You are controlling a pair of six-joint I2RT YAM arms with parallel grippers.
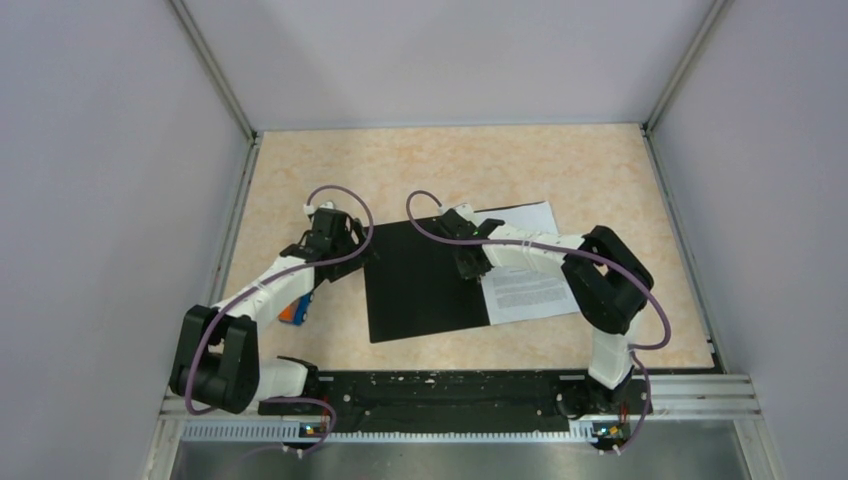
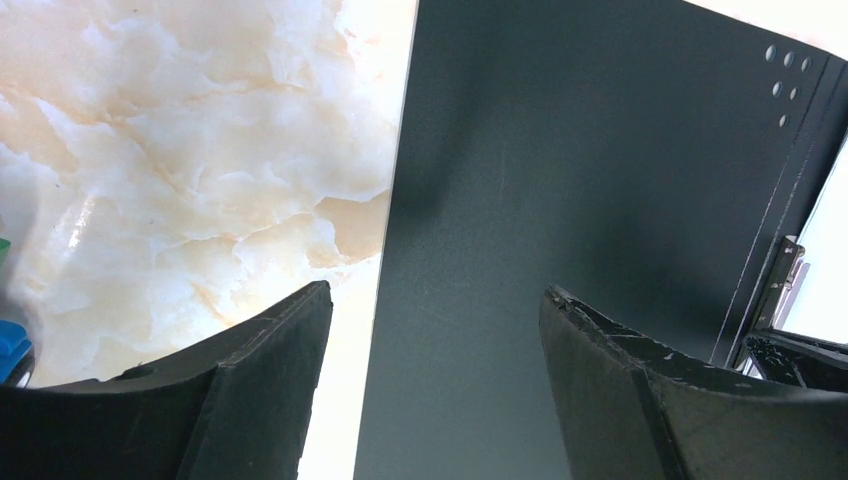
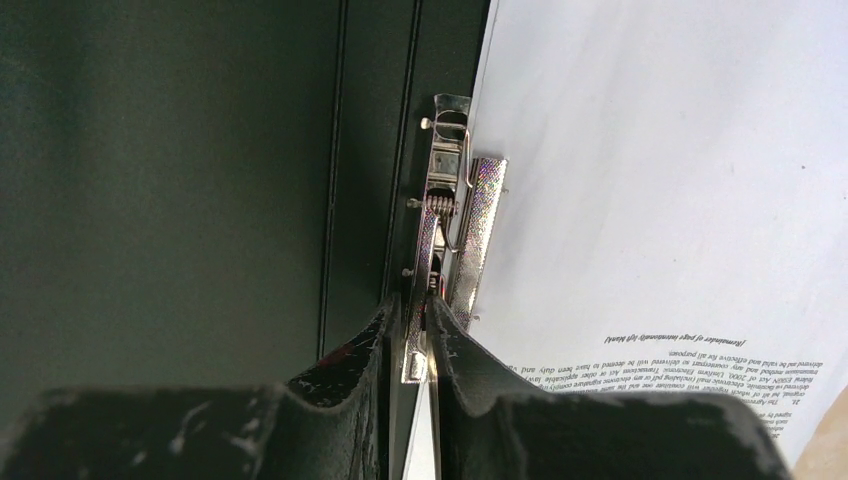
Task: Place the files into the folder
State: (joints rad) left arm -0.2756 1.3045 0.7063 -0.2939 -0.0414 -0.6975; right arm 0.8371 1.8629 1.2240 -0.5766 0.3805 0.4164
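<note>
At the centre of the table (image 1: 330, 170), the folder (image 1: 425, 280) lies open, black inside up. The files (image 1: 530, 293) lie on its 3 o'clock half, edge at the spine. The right gripper (image 3: 412, 305) is pinched on the metal clip (image 3: 440, 190). The left gripper (image 2: 435, 292), jaws apart and empty, hangs over the 9 o'clock edge. Probably remaining: secure the sheets, close the cover.

orange-and-blue object (image 1: 292, 311), beige marbled tabletop (image 1: 450, 165)

Matt black folder (image 1: 420, 285), shiny metal clip (image 3: 445, 230), paper files (image 1: 530, 295), glossy table (image 1: 450, 170).
</note>
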